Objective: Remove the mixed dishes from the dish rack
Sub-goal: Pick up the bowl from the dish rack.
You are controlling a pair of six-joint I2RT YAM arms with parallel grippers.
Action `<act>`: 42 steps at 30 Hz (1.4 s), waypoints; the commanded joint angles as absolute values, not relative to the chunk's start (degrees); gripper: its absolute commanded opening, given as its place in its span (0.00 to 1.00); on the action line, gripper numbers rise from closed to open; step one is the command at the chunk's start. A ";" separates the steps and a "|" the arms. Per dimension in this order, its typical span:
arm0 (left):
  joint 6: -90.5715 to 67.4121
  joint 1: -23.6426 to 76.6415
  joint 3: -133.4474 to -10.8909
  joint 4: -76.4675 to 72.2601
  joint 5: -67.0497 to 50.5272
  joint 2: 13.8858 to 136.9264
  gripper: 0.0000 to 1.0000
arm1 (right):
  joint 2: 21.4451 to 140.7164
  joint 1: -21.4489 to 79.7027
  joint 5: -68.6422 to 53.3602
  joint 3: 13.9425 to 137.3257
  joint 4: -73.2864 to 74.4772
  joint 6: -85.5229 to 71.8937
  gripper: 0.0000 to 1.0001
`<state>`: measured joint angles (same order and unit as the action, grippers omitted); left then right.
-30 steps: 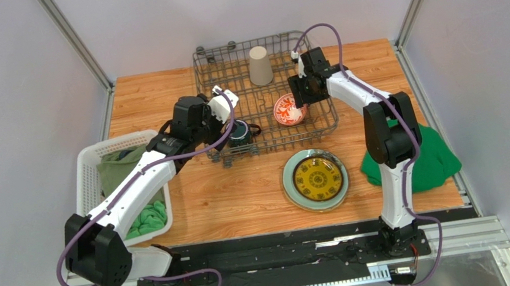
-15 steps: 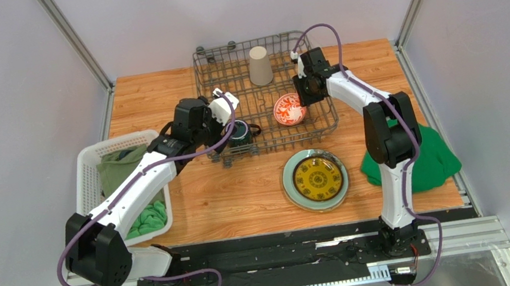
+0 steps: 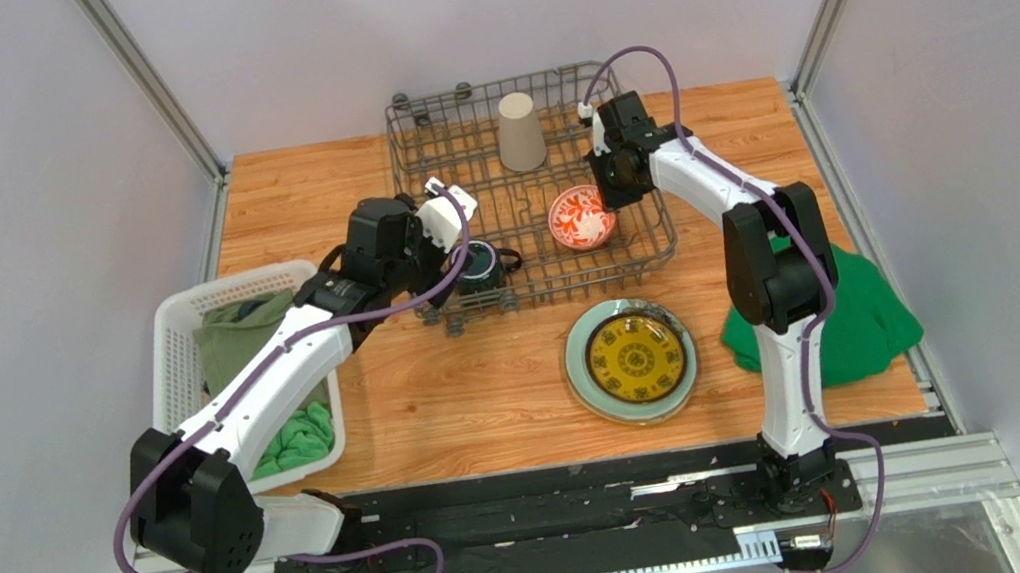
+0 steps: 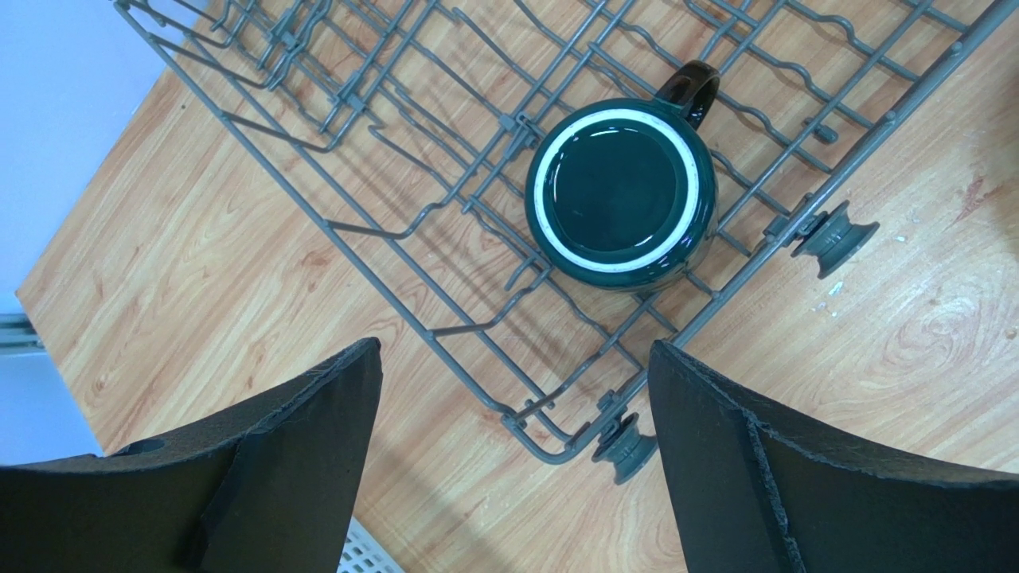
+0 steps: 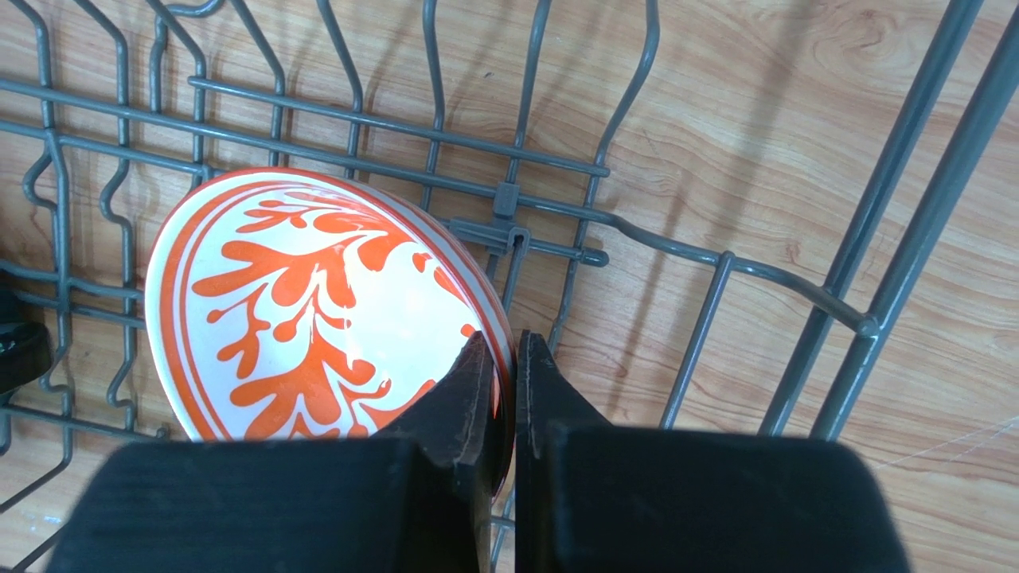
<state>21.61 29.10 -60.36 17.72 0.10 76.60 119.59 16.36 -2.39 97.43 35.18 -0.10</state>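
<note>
You've got a white bowl [image 5: 299,299] splashed with orange-red leafy fronds on the dark grey rack [image 5: 877,179]. There's your dark teal mug [image 4: 622,191], pale ring at its base, and a yellow plate [image 3: 630,357] with dark motifs on the wood-grain desk [image 3: 485,381].

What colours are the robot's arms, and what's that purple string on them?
The left arm and right arm are white tubes with chunky black joints. A purple cable loops along each one. Their fingers are flat, black wedges.
</note>
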 commanded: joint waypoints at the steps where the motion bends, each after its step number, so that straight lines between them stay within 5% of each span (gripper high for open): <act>1: 22.24 28.65 -60.47 16.17 -0.18 73.74 0.90 | 115.58 16.79 -4.66 102.65 36.12 1.32 0.00; 18: 19.78 26.99 -60.12 15.47 -1.67 71.99 0.90 | 101.18 16.96 -13.35 103.80 42.36 1.49 0.00; 42: 12.83 14.42 -59.15 15.21 -8.79 66.80 0.91 | 80.33 33.21 -17.31 74.80 37.62 13.35 0.00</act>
